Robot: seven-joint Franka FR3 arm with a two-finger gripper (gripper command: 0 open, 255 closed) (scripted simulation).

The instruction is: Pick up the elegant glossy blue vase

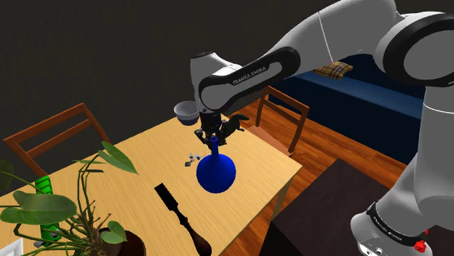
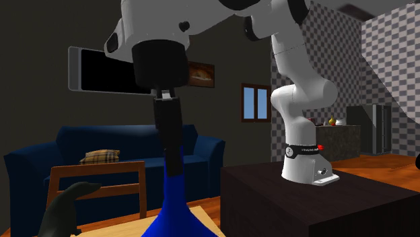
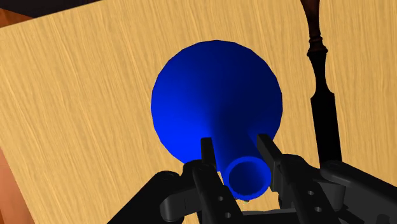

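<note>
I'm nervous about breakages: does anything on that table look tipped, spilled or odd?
Nothing stands out. The vase is upright, unbroken, with the gripper clasping its neck; the bowl is upright too, and the table shows no spill.

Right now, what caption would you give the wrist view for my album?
Black pincer clasping the neck of a glossy blue vase on a wooden table, a dark tool lying alongside.

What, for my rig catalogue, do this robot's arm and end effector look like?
The arm has glossy white rounded links, dark grey joints, dark lettering on its forearm and a black band with a red dot near the base. The end effector is all black, with two slim fingers on blocks with small round holes.
</note>
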